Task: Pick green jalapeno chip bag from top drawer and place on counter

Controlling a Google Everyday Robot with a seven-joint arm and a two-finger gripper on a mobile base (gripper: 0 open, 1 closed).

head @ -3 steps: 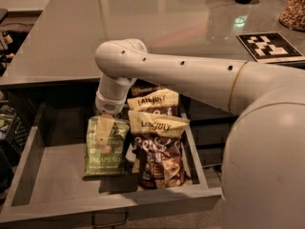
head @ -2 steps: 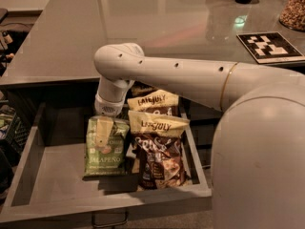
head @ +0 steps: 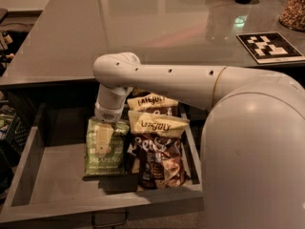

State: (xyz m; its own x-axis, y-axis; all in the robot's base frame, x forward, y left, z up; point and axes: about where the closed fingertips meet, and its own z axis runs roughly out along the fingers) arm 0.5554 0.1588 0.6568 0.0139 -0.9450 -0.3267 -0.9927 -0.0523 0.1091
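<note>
The green jalapeno chip bag (head: 106, 148) lies in the open top drawer (head: 28, 168), left of the other bags. My white arm reaches down from the right into the drawer. My gripper (head: 108, 119) sits right at the bag's top edge, partly hidden under the wrist. The grey counter (head: 143, 27) spreads behind the drawer.
Two yellow-and-brown snack bags (head: 155, 123) and a dark brown bag (head: 159, 161) lie right of the green bag in the drawer. A black-and-white marker tag (head: 269, 46) lies on the counter at the right. A jar (head: 293, 8) stands at the far right corner.
The arm has moved down a little over the green bag's top; the bag has not visibly moved.
</note>
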